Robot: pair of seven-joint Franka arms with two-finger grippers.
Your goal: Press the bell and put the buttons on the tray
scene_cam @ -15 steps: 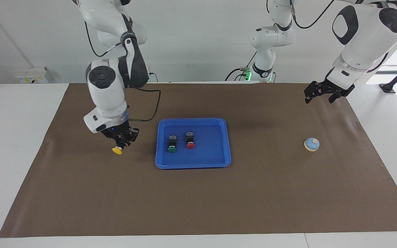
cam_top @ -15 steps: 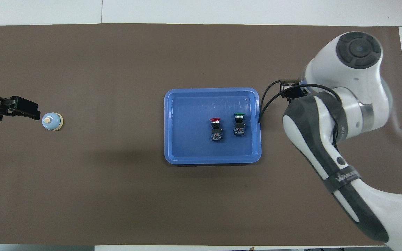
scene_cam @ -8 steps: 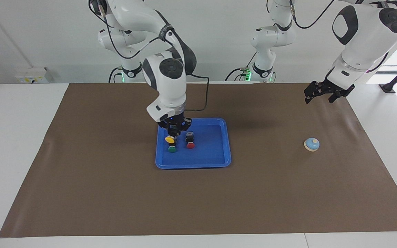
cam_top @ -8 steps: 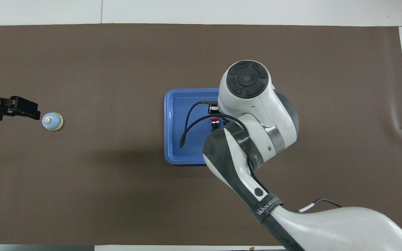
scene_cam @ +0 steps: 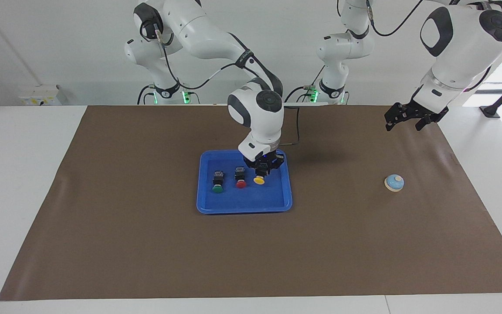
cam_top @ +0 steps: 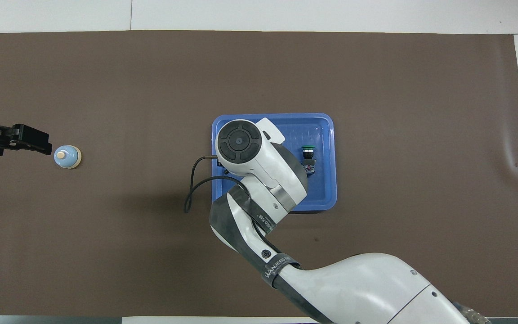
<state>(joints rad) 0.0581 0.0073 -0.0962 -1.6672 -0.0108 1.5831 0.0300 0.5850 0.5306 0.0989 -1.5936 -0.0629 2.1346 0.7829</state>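
Note:
The blue tray (scene_cam: 242,209) lies mid-mat. A green button (scene_cam: 217,188) and a red button (scene_cam: 241,183) stand in it side by side. My right gripper (scene_cam: 259,173) is shut on the yellow button (scene_cam: 259,180) and holds it low over the tray floor, beside the red button toward the left arm's end. In the overhead view the right arm hides the red and yellow buttons; the green button (cam_top: 308,155) and the tray rim (cam_top: 326,120) show. The bell (scene_cam: 394,182) sits on the mat at the left arm's end. My left gripper (scene_cam: 404,123) waits open, raised over the mat, apart from the bell (cam_top: 67,157).
A brown mat (scene_cam: 146,244) covers the table, with white table edges around it. A black cable (cam_top: 189,198) loops off the right wrist beside the tray.
My right gripper has carried the yellow button from the mat at the right arm's end, over the green and red buttons, and lowered it into the tray beside the red one. The left arm has not moved.

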